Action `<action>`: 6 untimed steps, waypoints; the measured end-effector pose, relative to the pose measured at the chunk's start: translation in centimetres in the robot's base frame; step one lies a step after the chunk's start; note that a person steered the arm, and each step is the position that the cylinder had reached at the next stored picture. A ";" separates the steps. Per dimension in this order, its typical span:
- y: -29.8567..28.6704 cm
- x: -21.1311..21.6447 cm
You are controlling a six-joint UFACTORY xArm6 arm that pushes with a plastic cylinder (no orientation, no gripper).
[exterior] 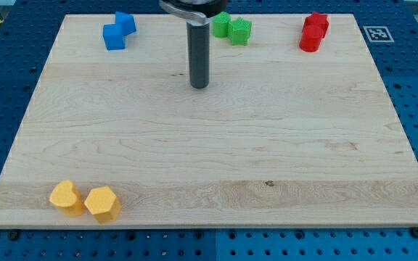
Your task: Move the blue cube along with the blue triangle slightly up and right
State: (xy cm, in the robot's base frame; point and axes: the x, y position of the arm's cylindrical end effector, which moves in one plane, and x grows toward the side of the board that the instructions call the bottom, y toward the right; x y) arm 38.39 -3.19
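Note:
Two blue blocks sit touching near the view's top left. The lower left one (113, 37) looks like a cube. The upper right one (126, 22) is the other blue block; its shape is hard to make out. My tip (199, 85) rests on the wooden board (209, 159), to the right of and below the blue pair, about a hundred pixels from them. It touches no block.
Two green blocks (231, 28) sit at the top centre, just right of the rod. Two red blocks (313, 32) stand at the top right. Two yellow blocks (85, 200) lie at the bottom left. The board lies on a blue perforated table (412, 87).

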 end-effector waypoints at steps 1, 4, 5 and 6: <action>-2.9 0.1; -10.8 -1.0; -13.3 -3.3; -15.6 -5.3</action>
State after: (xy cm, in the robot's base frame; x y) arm 33.07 -18.81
